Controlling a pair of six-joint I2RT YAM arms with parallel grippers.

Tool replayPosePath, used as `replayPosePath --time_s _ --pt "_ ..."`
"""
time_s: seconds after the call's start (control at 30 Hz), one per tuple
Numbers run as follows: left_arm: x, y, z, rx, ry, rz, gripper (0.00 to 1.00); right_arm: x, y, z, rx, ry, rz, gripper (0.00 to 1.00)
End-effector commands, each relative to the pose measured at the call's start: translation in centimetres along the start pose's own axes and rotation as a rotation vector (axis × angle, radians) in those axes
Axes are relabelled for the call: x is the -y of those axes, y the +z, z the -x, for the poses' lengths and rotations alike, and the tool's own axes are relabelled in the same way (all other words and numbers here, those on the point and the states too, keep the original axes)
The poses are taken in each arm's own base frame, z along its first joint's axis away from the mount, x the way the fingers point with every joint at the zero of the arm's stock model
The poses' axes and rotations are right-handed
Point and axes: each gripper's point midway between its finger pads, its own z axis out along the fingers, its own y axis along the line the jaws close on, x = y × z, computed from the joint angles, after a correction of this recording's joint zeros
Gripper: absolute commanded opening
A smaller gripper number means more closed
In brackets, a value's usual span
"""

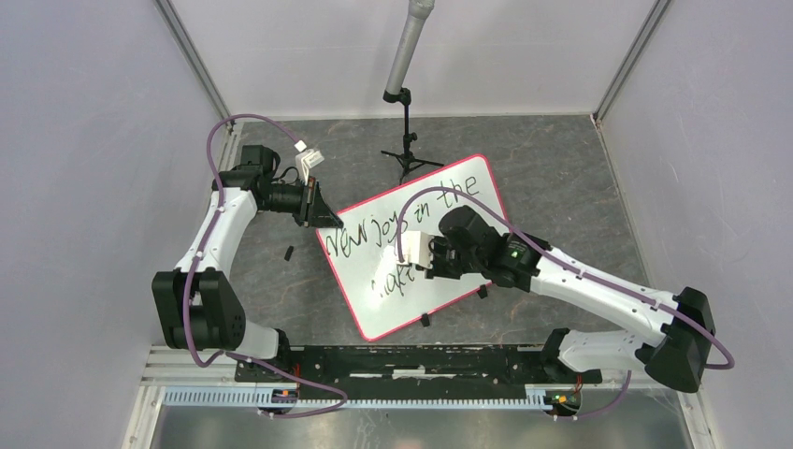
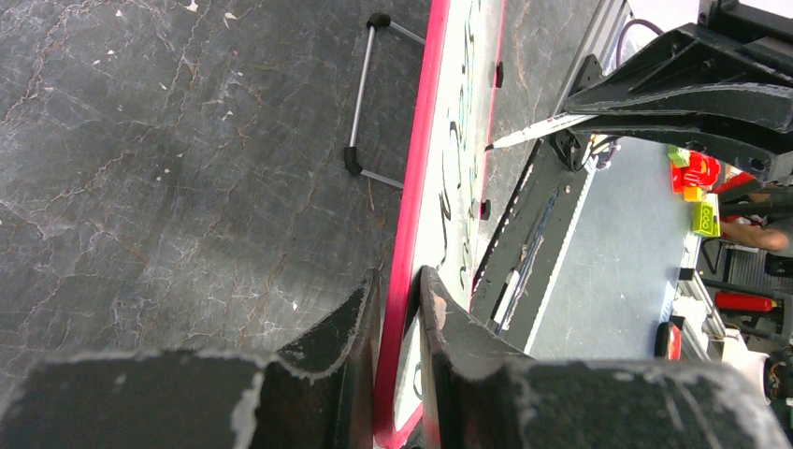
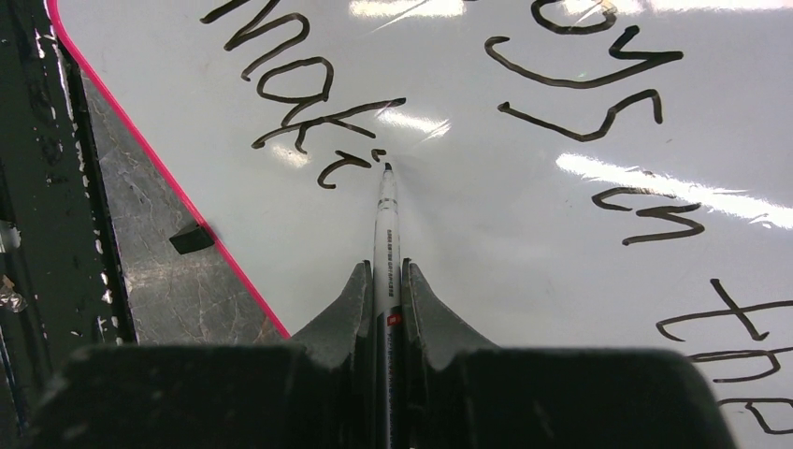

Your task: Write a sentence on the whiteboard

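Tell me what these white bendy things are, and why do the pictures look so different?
They are two robot arms, bolted to a dark table. The wide picture looks down from a camera above them. The close-up ones come from small cameras on each arm's wrist. A whiteboard with a pink rim stands propped at a slant on the table. The left pincer grips its edge, one finger on each side. The right pincer holds a pen with its tip at the board, next to the black words already written. A small tripod stands behind the board.
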Motion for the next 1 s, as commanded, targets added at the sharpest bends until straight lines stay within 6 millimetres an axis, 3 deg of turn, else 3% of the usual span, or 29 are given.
replayPosePath --time_s 0.0,0.43,0.63,0.8,0.97 --pt "-2.0 0.6 -1.1 -0.062 0.011 0.092 0.02 0.6 -0.8 0.4 0.019 0.008 -0.043 0.0" --pt "-2.1 0.6 -1.2 -0.066 0.009 0.092 0.02 -0.9 0.6 -2.7 -0.065 0.001 -0.002 0.0" --pt "-2.2 0.7 -1.2 -0.066 0.01 0.092 0.02 -2.0 0.7 -3.0 -0.063 -0.001 0.052 0.0" --pt "-2.1 0.7 -1.2 -0.065 0.011 0.092 0.02 -1.2 0.6 -1.9 -0.034 -0.008 0.027 0.0" --pt "-2.0 0.6 -1.1 -0.062 0.01 0.092 0.02 1.1 -0.1 -0.8 -0.01 0.011 -0.067 0.0"
